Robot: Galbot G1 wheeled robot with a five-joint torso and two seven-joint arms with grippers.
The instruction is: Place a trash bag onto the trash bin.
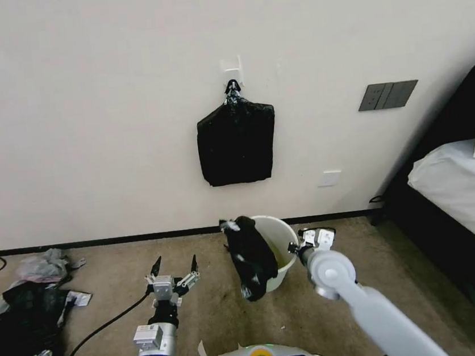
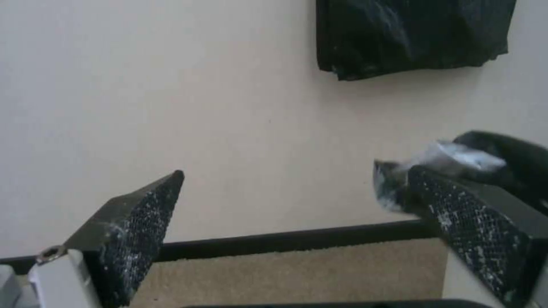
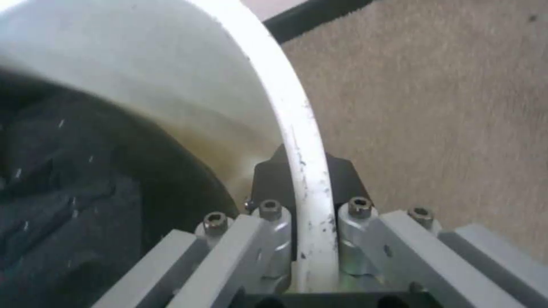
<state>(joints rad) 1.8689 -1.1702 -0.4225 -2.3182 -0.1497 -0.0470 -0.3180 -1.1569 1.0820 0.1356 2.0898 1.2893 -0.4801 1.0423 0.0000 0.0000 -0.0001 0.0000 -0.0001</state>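
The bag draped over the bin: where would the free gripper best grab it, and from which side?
Probably the loose fold of the bag hanging outside the bin, approached from the robot's left. That fold faces the open left gripper, while the right gripper is clamped on the opposite rim.

No readable text, labels, brands or numbers anywhere. A white sticker on the left arm's wrist (image 1: 145, 329) carries print too small to make out.
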